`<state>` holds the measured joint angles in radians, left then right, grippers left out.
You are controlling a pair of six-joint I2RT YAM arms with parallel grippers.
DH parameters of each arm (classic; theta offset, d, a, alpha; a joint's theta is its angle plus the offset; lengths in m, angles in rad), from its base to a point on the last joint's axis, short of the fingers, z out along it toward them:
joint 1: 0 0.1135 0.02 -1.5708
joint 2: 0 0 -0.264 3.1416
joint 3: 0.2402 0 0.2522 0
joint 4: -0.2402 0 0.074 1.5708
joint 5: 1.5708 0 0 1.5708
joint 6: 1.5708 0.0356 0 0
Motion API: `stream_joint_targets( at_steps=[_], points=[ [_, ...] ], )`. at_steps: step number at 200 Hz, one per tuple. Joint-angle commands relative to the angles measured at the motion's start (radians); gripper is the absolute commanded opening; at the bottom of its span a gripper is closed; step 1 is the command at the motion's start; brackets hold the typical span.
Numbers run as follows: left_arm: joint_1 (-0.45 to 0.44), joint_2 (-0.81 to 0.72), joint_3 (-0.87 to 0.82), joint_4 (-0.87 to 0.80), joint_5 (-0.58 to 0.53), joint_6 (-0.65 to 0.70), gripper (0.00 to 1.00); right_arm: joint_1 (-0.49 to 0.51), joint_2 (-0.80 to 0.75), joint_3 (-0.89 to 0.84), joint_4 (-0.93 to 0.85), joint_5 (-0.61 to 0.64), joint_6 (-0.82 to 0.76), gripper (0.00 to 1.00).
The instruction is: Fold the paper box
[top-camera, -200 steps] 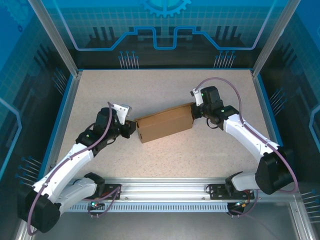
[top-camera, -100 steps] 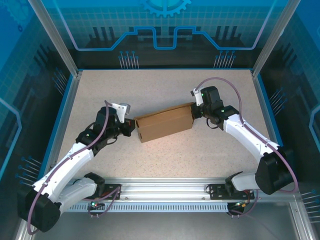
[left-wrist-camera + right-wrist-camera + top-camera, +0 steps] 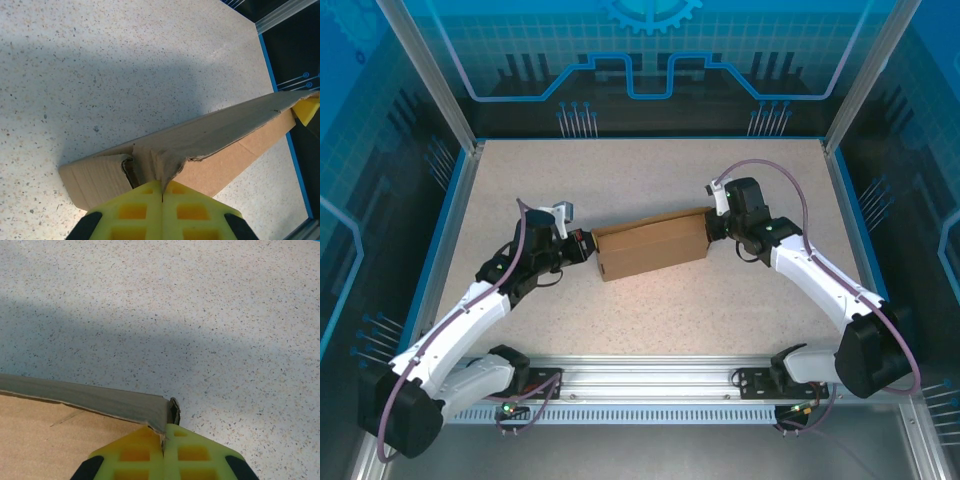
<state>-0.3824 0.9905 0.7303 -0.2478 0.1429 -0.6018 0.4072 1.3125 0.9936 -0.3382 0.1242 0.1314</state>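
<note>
Mid-table, top view: the paper box [image 3: 652,250] sits on the speckled table [image 3: 620,180] as a shallow brown rectangle. Its long axis runs left to right, with the right end angled slightly toward the far side. Cardboard is plain brown on every face I can see. The blue back panel [image 3: 740,50] carries a gear-and-circuit graphic, line art only.

Left gripper [image 3: 585,245] is at the box's left end. In the left wrist view its yellow fingers [image 3: 132,210] are pressed together. The gripper [image 3: 161,187] pinches a crumpled bit of cardboard where the box [image 3: 225,135] wall meets the end flap. The wall runs away from it toward upper right, where a yellow pad [image 3: 306,109] of the other arm shows at the far corner.

Right gripper [image 3: 710,225] is at the box's far right corner. In the right wrist view the gripper [image 3: 163,432] is closed, with the thin upright wall edge going into the seam between the fingers. The box [image 3: 50,435] extends to the left of it, and bare table [image 3: 200,315] lies beyond.

Box is held between the two grippers, one at each end.
</note>
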Motion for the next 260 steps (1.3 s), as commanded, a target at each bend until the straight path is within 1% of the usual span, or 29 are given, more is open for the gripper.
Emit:
stream_joint_targets(
  at_steps=[1, 34, 62, 83, 118, 131, 141, 173, 225, 236, 260],
  points=[
    [-0.012, 0.011, -0.01, 0.033, 0.052, -0.057, 0.03, 0.024, 0.001, -0.017, -0.053, -0.037, 0.011, 0.0],
    [-0.025, 0.001, -0.029, -0.013, -0.033, -0.012, 0.02, 0.023, 0.01, -0.006, -0.056, -0.032, 0.006, 0.0],
    [-0.068, 0.002, -0.048, -0.025, -0.101, 0.024, 0.04, 0.023, 0.008, -0.011, -0.052, -0.03, 0.001, 0.0],
    [-0.077, -0.004, -0.078, -0.002, -0.112, 0.023, 0.06, 0.024, 0.003, -0.027, -0.043, -0.017, -0.009, 0.0],
    [-0.085, -0.02, -0.118, 0.037, -0.113, 0.043, 0.13, 0.026, -0.014, -0.071, 0.006, -0.013, -0.03, 0.0],
    [-0.085, -0.036, -0.12, 0.039, -0.115, 0.058, 0.17, 0.027, -0.022, -0.089, 0.017, -0.003, -0.036, 0.0],
    [-0.085, -0.05, -0.118, 0.035, -0.117, 0.069, 0.25, 0.027, -0.029, -0.1, 0.024, 0.0, -0.038, 0.0],
    [-0.085, -0.086, -0.105, 0.006, -0.121, 0.107, 0.4, 0.028, -0.04, -0.108, 0.028, 0.009, -0.037, 0.0],
    [-0.077, -0.133, -0.053, -0.05, -0.105, 0.14, 0.57, 0.031, -0.041, -0.107, 0.025, 0.018, -0.038, 0.0],
    [-0.071, -0.134, -0.04, -0.044, -0.085, 0.14, 0.61, 0.031, -0.041, -0.107, 0.025, 0.02, -0.039, 0.0],
    [-0.052, -0.123, -0.006, -0.024, -0.026, 0.134, 0.66, 0.031, -0.038, -0.104, 0.024, 0.02, -0.039, 0.0]
  ],
)
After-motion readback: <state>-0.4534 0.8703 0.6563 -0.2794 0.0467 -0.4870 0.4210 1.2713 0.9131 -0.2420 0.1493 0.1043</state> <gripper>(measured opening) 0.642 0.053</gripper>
